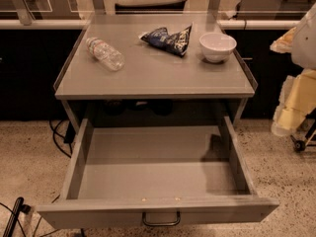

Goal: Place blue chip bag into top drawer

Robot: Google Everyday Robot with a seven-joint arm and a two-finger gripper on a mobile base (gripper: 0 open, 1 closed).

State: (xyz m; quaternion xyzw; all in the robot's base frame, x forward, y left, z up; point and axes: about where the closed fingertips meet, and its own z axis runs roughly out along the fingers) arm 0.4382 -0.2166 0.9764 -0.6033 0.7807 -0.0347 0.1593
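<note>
The blue chip bag (pixel 168 38) lies crumpled on the grey table top (pixel 158 73), toward the back and just left of the white bowl. Below the top, the top drawer (pixel 148 209) is pulled far out, its inside bare, with a dark loop handle (pixel 161 219) on its front. My arm shows at the right edge of the view, and the gripper (pixel 290 113) hangs beside the table's right side, higher than the table top and well to the right of the bag. It holds nothing that I can see.
A white bowl (pixel 217 46) stands at the back right of the table top. A clear plastic water bottle (pixel 105 54) lies on its side at the back left. Cables (pixel 59 135) run over the speckled floor at the left. A glass partition stands behind the table.
</note>
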